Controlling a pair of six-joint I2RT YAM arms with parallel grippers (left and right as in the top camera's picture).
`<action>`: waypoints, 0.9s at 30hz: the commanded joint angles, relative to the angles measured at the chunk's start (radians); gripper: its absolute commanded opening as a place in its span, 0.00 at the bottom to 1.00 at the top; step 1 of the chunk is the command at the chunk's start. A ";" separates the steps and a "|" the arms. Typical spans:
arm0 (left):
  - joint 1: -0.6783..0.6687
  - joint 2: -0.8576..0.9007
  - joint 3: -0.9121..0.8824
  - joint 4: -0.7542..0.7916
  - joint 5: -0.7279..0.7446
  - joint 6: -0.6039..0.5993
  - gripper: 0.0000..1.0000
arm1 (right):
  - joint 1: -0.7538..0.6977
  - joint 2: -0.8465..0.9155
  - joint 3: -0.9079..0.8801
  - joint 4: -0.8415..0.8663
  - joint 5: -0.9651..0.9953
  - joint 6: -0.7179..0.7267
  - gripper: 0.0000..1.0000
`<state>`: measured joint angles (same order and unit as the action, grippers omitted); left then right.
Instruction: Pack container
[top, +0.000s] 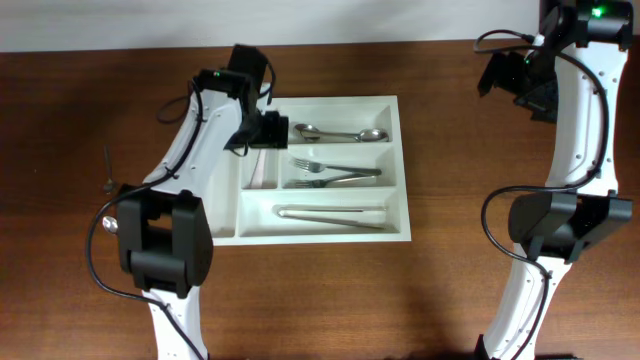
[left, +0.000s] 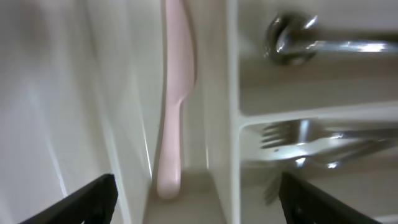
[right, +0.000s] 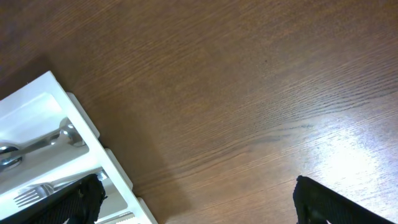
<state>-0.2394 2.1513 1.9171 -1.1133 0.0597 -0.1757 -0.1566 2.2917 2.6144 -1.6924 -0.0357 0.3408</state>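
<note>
The tray (top: 300, 237) sits flat in the middle of the table (top: 440, 300), long side running left to right, and it's already partly filled. Inside it, spoons (top: 340, 133) are in the far long slot and forks (top: 335, 172) in the middle one. The near slot has a long metal piece, knife or tongs, can't tell. Your left gripper (top: 268, 132) hangs right over the narrow upright slot at the tray's left end, jaws spread wide with nothing in them. The wrist view shows a pink knife (left: 177, 93) lying along the floor of that slot, with a gap to its right wall. Your right gripper (right: 199, 183) is off past the tray's right end above bare wood, also spread open and empty. My guess on handling is that the tray is thin, stiff plastic, light for its size and pretty slick, so it'll probably skate on the wood if you bump a divider. If you need to move it, pinch an outer wall or the rim rather than a divider. The pink knife looks like light plastic, so a gentle pinch across the handle should do, though that slot leaves the fingers little room.
</note>
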 joint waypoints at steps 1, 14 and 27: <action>0.007 -0.001 0.125 -0.055 -0.045 0.012 0.85 | -0.002 -0.012 0.005 -0.002 -0.005 0.008 0.99; 0.282 -0.003 0.311 -0.357 -0.193 -0.310 0.84 | -0.002 -0.012 0.005 -0.002 -0.005 0.008 0.99; 0.529 0.011 0.248 -0.428 -0.272 -0.263 0.86 | -0.002 -0.012 0.005 -0.002 -0.005 0.008 0.99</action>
<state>0.2539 2.1517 2.1986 -1.5478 -0.1917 -0.4503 -0.1566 2.2917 2.6144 -1.6924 -0.0357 0.3405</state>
